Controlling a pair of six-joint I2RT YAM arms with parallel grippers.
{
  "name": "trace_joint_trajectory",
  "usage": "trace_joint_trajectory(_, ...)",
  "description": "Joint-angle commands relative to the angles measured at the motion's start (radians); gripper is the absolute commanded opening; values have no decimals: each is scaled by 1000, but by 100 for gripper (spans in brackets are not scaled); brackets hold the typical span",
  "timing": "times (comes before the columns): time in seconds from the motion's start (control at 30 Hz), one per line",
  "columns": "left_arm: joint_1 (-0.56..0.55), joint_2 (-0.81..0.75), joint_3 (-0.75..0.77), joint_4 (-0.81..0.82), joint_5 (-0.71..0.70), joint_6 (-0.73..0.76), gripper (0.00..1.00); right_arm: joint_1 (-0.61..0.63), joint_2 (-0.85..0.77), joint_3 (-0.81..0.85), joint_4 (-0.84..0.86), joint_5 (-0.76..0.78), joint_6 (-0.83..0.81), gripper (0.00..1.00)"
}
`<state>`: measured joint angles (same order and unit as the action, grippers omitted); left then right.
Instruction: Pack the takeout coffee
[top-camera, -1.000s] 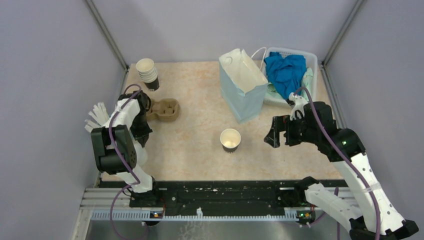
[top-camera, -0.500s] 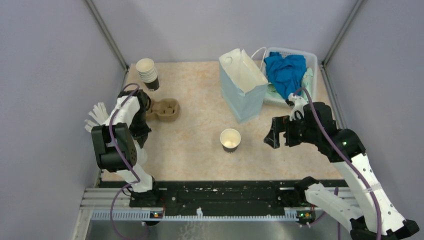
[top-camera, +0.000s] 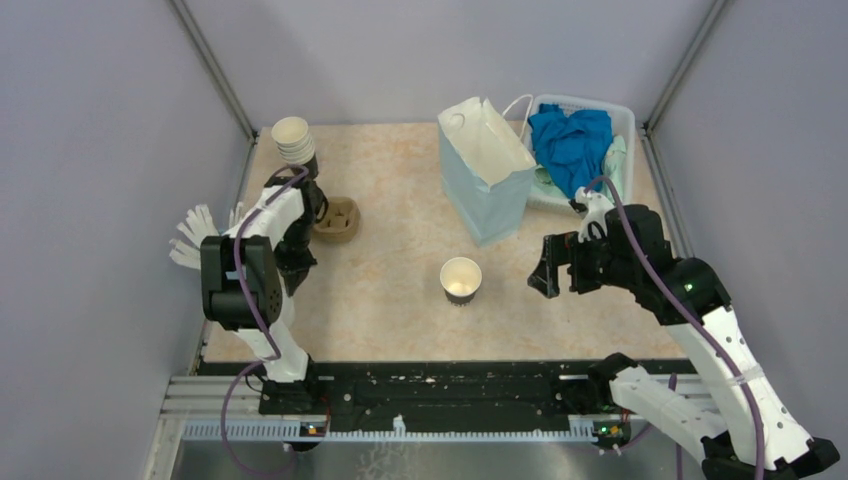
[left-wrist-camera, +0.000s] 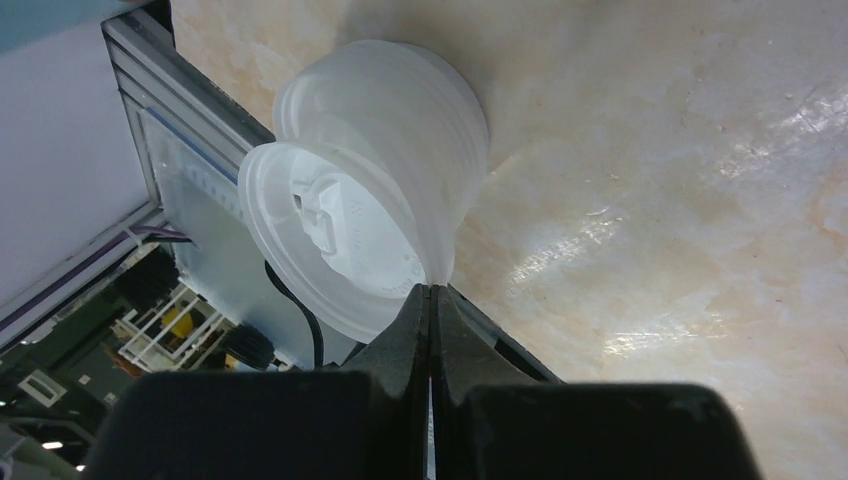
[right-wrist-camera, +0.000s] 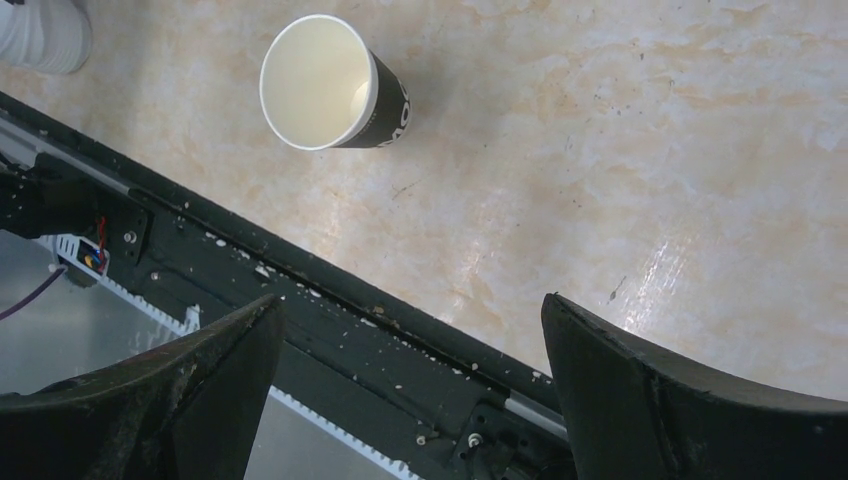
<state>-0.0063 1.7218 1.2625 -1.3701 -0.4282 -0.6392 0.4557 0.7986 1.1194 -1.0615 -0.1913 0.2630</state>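
Note:
The black paper cup (top-camera: 461, 278), cream inside, stands upright and lidless mid-table; it also shows in the right wrist view (right-wrist-camera: 335, 85). A stack of white plastic lids (top-camera: 192, 235) lies near the table's near edge, at the left. In the left wrist view my left gripper (left-wrist-camera: 432, 290) is shut, its tips pinching the rim of the front lid (left-wrist-camera: 330, 235) of that stack. Its tips show just right of the arm in the top view. My right gripper (top-camera: 540, 272) is wide open and empty, right of the cup, above the table.
A stack of lidless cups (top-camera: 295, 143) stands at the back left, and a brown cardboard cup carrier (top-camera: 338, 220) sits beside my left arm. An open pale blue paper bag (top-camera: 487, 170) stands at the back. A white basket (top-camera: 620, 115) holds blue cloth. A black rail (right-wrist-camera: 330, 300) runs along the near edge.
My left arm has swung back and to the right, now covering part of the cup carrier. The right arm and the cup have not moved.

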Motion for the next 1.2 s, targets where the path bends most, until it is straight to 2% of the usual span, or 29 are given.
trace_joint_trajectory(0.0, -34, 27, -5, -44, -47, -58, 0, 13, -7, 2, 23, 26, -18, 99)
trace_joint_trajectory(0.27, -31, 14, -23, -46, -98, -87, 0, 20, -9, 5, 18, 28, -19, 99)
trace_joint_trajectory(0.6, -11, 35, 30, -42, -69, -38, 0, 31, -15, -1, 21, 29, -20, 99)
trace_joint_trajectory(0.8, -7, 21, 29, -32, -50, -14, 22, 44, -18, -4, 24, 30, -19, 99)
trace_joint_trajectory(0.87, -7, 16, 26, -31, -45, -12, 23, 47, -21, -4, 24, 30, -20, 99)
trace_joint_trajectory(0.93, -7, 12, 25, -30, -48, -14, 19, 50, -22, -2, 22, 31, -21, 99)
trace_joint_trajectory(1.03, -7, 13, 20, -29, -48, -17, 27, 52, -28, -1, 18, 36, -21, 99)
trace_joint_trajectory(1.17, -2, 27, -5, -9, -8, -1, 27, 55, -33, -4, 15, 39, -22, 99)
